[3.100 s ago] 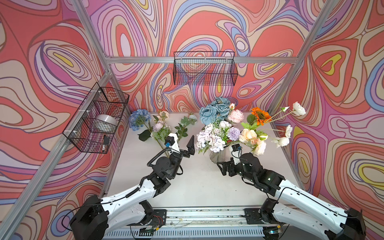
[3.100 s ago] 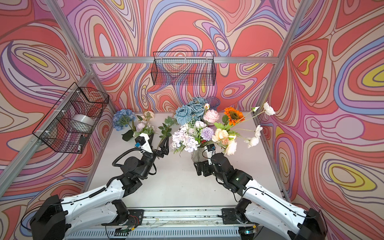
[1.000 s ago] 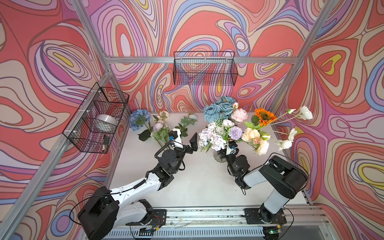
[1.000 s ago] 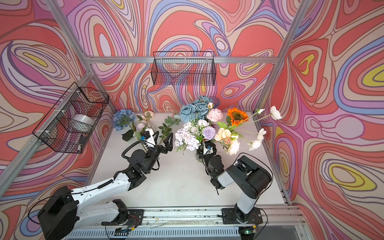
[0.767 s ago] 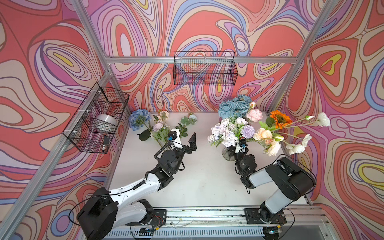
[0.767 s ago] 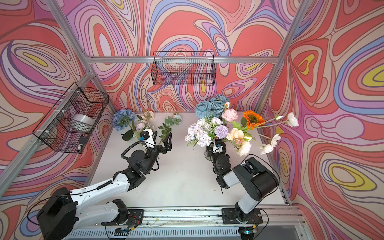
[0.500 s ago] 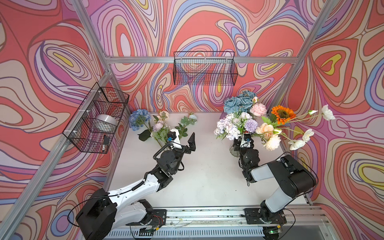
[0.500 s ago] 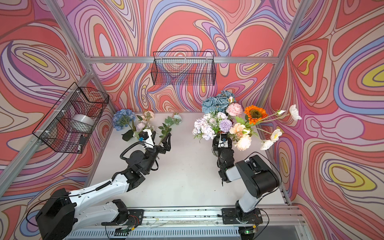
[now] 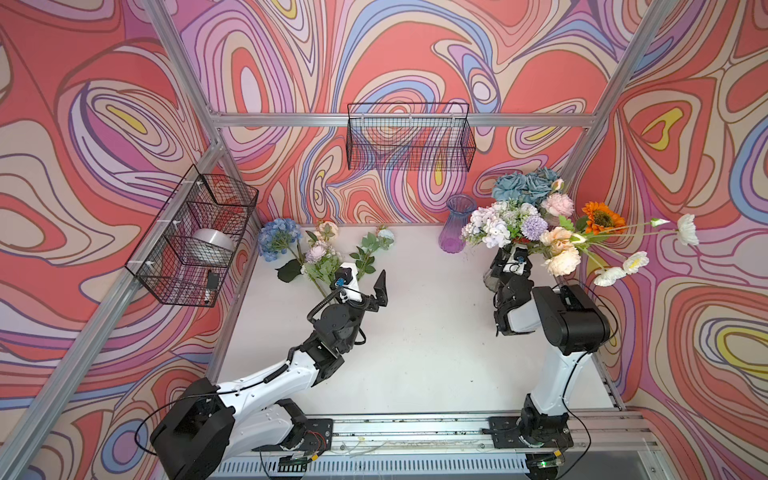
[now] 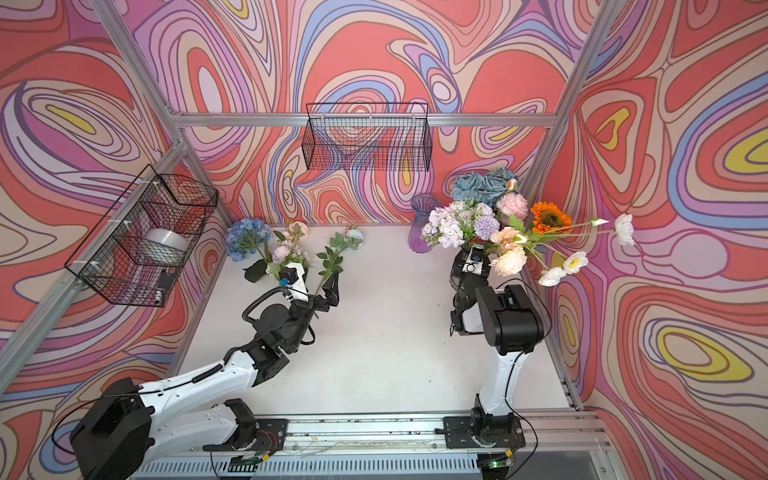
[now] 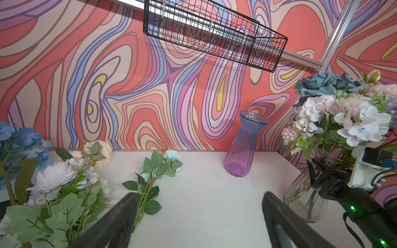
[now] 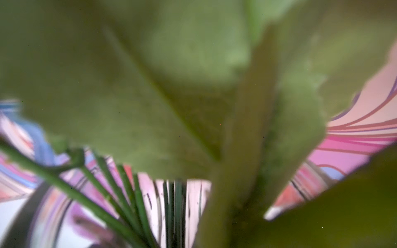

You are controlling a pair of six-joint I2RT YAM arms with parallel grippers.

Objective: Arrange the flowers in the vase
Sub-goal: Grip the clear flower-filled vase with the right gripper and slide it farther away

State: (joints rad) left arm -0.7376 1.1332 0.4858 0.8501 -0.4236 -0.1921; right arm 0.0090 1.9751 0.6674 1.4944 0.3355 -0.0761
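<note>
Your right gripper (image 11: 322, 174) was clamped on the clear vase (image 11: 305, 193) at the far right. Its bouquet (image 9: 523, 220) was top-heavy and splayed rightward, so it could have slipped or toppled. Your left gripper (image 11: 198, 197) hung wide open and empty near the loose flowers (image 9: 316, 253) at the far left.

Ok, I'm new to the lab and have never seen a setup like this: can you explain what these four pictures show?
Two white robot arms, each ending in a two-fingered gripper, stand at a white table. Two pictures look down from overhead, side by side. The other two come from a camera on each arm's wrist. At the back left of the table lie loose flowers, and an empty purple vase stands at the back. The left gripper is open and holds nothing. The right gripper clasps a clear vase holding a bouquet; its own camera sees only blurred leaves and stems up close.
</note>
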